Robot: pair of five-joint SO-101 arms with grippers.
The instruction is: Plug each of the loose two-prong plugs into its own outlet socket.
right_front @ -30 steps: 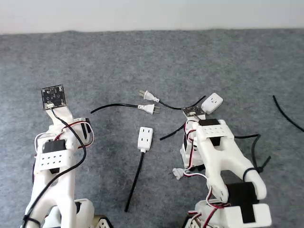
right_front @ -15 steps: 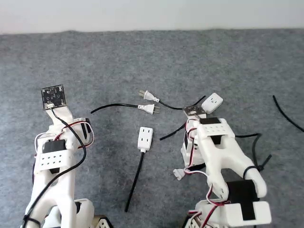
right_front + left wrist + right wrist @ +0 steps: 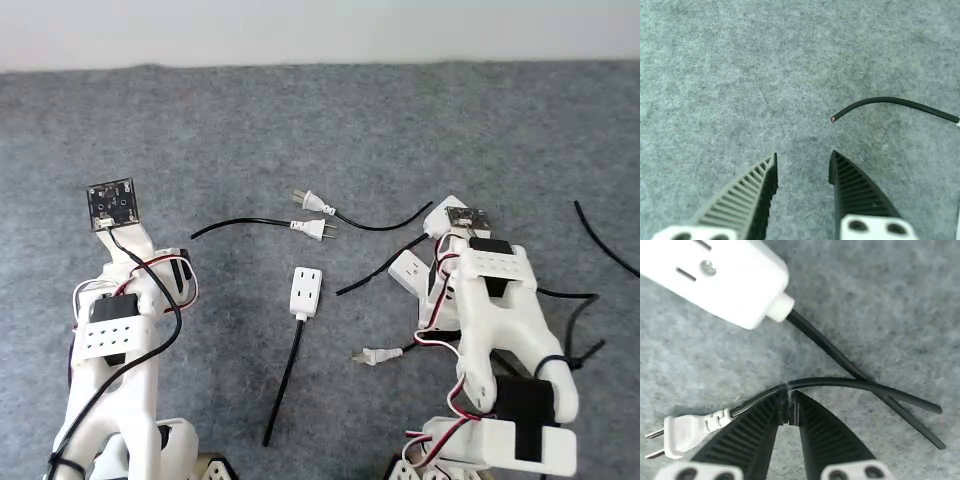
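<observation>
Two white two-prong plugs (image 3: 311,202) (image 3: 316,230) lie on the grey carpet at the middle, each on a black cord. A white outlet socket (image 3: 306,290) lies just nearer, its cord running toward the front. Another white outlet (image 3: 408,268) lies against the right arm (image 3: 490,290). My right gripper (image 3: 789,400) is shut on a thin black cord (image 3: 840,383) that leads to a white plug (image 3: 682,435). A white outlet (image 3: 715,275) lies just beyond it. My left gripper (image 3: 804,157) stands open over bare carpet, near a loose cord end (image 3: 833,119).
The left arm (image 3: 115,320) stands at the near left. A stray black cord (image 3: 605,240) lies at the right edge. A white wall (image 3: 320,30) borders the carpet at the back. Open carpet spreads across the far half.
The right arm has swung to the right. A white outlet now shows on the carpet where that arm was. The left arm and the middle plugs have not moved.
</observation>
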